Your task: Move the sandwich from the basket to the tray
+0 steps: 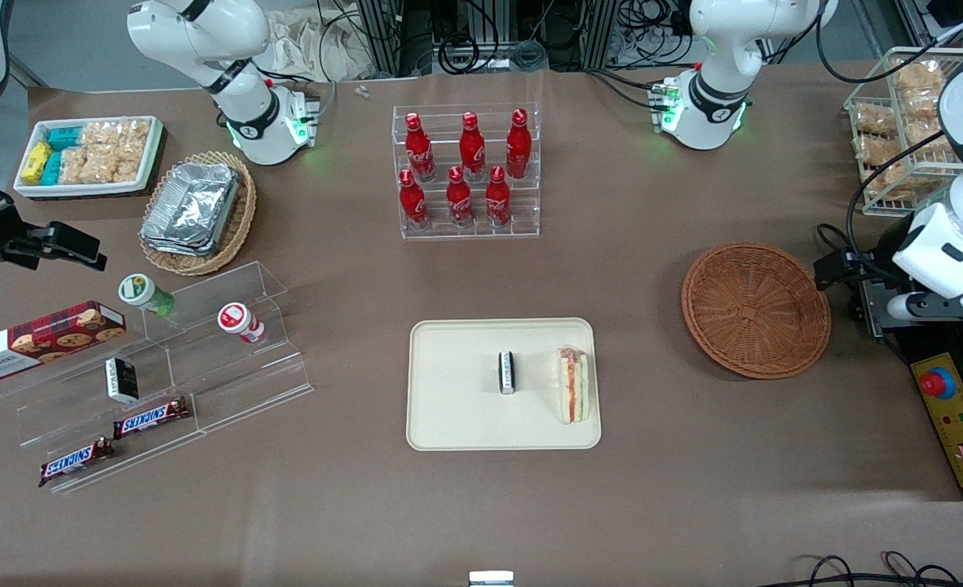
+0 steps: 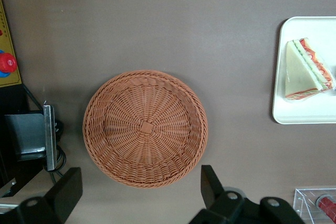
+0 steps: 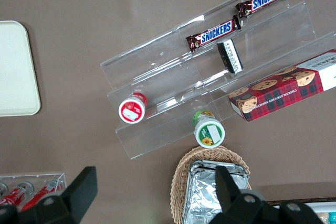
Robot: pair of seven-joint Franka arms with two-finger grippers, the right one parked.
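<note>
The sandwich (image 1: 572, 385) lies on its side on the cream tray (image 1: 457, 408), at the tray's end nearest the basket. It shows in the left wrist view as a white wedge (image 2: 307, 72) with red and green layers, on the tray (image 2: 299, 114). The reddish-brown wicker basket (image 1: 754, 310) is empty (image 2: 145, 128). My left gripper (image 1: 836, 267) hovers high beside the basket's rim, toward the working arm's end of the table. It is open (image 2: 137, 187), with nothing between its fingers.
A small black-and-white packet (image 1: 507, 372) stands mid-tray. A rack of red bottles (image 1: 469, 171) is farther from the front camera. A control box with a red button (image 1: 938, 383) and a wire snack rack (image 1: 897, 122) flank the working arm. Acrylic shelves (image 1: 163, 367) lie toward the parked arm.
</note>
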